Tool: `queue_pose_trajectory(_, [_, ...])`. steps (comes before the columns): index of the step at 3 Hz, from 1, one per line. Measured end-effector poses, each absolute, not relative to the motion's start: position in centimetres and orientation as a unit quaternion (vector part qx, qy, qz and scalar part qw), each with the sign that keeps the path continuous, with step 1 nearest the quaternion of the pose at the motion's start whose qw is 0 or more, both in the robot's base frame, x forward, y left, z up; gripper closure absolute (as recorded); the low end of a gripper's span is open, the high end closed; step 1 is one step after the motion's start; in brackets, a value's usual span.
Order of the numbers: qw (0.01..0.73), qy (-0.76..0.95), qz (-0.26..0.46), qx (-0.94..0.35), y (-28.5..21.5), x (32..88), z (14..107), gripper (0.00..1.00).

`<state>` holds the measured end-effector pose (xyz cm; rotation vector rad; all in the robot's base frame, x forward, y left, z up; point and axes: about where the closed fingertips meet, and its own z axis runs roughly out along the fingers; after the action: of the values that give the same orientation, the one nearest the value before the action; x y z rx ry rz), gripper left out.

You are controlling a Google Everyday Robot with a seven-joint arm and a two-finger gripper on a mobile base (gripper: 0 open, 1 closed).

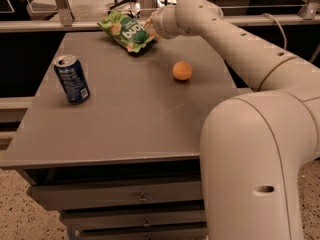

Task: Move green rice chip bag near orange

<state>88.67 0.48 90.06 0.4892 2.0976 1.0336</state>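
1. Here, the green rice chip bag (127, 31) is at the far edge of the counter (130, 124), left of centre.
2. Its long axis runs roughly left to right and slants a little: the left end points toward the far left corner, and the right end meets the gripper (151, 26).
3. The printed face is up, and the white lettering reads upside down from the camera.
4. The gripper is at the bag's right end, largely hidden behind the pale wrist of the arm (235, 39). I cannot tell whether it is clamped on the bag.
5. The orange (182, 70) lies apart from the bag, nearer the camera and to the right.
6. A blue soda can (72, 79) stands upright near the left edge, well apart from both.
7. The counter is a flat grey top over grey drawers (142, 198).
8. A speckled floor (20, 209) shows at lower left, and a horizontal rail (50, 26) runs behind the counter.
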Motion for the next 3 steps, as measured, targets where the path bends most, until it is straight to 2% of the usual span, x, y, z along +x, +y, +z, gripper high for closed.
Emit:
queue_pose_trajectory(1, [0.367, 0.817, 0.401, 0.191, 0.64, 88.59, 90.10, 1.00])
queue_pose_trajectory(3, [0.360, 0.828, 0.388, 0.186, 0.25, 88.07, 89.86, 0.54])
